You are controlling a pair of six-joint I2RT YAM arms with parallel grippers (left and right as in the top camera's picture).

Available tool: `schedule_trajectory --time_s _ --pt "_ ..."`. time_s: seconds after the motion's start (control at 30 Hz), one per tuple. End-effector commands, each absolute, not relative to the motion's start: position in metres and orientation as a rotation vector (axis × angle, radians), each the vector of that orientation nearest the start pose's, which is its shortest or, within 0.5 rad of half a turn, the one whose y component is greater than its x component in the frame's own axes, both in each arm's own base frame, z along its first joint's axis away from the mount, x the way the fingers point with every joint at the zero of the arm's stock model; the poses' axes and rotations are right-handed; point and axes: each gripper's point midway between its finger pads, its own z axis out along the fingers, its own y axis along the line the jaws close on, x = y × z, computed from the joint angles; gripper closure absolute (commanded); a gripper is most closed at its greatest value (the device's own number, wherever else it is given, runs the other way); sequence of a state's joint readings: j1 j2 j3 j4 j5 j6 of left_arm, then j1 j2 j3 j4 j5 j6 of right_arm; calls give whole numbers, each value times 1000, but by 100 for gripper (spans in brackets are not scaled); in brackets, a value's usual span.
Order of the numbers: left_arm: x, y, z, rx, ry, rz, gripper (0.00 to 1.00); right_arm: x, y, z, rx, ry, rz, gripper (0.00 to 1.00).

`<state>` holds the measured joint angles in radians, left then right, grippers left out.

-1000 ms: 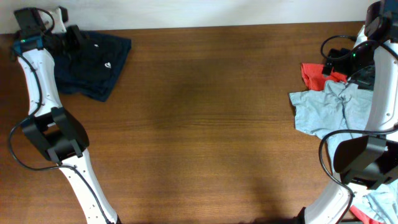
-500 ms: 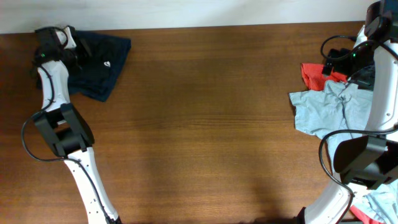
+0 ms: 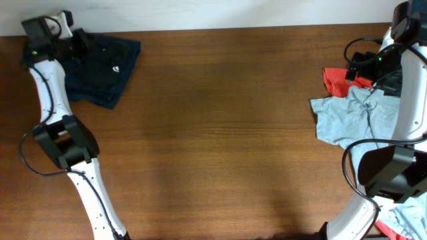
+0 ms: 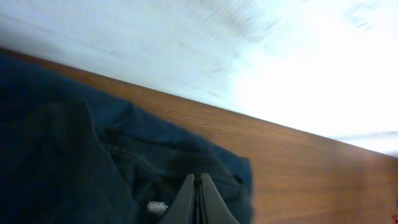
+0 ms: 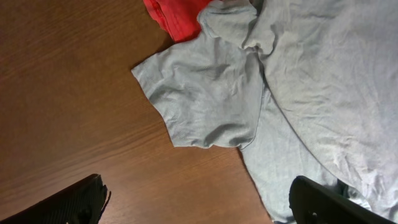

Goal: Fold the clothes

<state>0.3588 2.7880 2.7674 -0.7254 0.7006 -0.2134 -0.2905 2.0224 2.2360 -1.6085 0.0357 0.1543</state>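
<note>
Left tool [image 4: 199, 198] clenched above the navy shirt [image 4: 62, 155], seemingly empty; right tool [image 5: 199, 202] spread wide over the grey shirt [image 5: 205, 106] on the bench [image 5: 62, 93]

We are seeing even light across the surface [image 3: 213, 133], faint shadows near the arms. At the left wrist the wall [image 4: 280, 74] is glaring white and blurring above a murky navy shirt [image 4: 62, 162].
</note>
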Motion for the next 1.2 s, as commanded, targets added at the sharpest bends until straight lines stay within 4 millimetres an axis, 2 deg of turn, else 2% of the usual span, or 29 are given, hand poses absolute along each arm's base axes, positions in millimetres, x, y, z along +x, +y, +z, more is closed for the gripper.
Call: schedule_trajectory --time_s 0.0,0.07,0.2,0.37,0.53,0.6,0.67,0.73,0.83,0.93,1.0,1.07,1.1,1.17 --pt "655 151 189 -307 2124 -573 95 386 -121 220 663 2893 -67 1" --pt "652 154 181 -340 2154 -553 95 386 -121 220 662 2893 -67 1" --pt "650 163 140 -415 2228 -512 95 386 -121 220 662 2893 -67 1" --pt "649 179 67 -520 2325 -438 95 386 -121 220 662 2893 -67 1" --pt "638 185 -12 -596 2421 -446 96 386 -121 220 662 2893 -67 1" --pt "633 191 -24 -621 2436 -433 96 386 -121 220 663 2893 -67 1" --pt "635 197 -17 -620 2414 -430 96 386 -121 220 662 2893 -67 1" --pt "641 202 9 -597 2369 -418 96 386 -121 220 662 2893 -67 1" --pt "650 205 71 -545 2280 -389 96 386 -121 220 662 2893 -67 1" --pt "650 200 132 -535 2205 -397 96 386 -121 220 662 2893 -67 1" --pt "644 187 158 -522 2194 -463 96 386 -121 220 662 2893 -67 1" --pt "631 161 170 -494 2232 -604 96 386 -121 220 662 2893 -67 1" --pt "625 153 167 -498 2258 -650 100 386 -121 220 662 2893 -67 1" --pt "604 137 152 -556 2359 -737 100 386 -121 220 662 2893 -67 1"
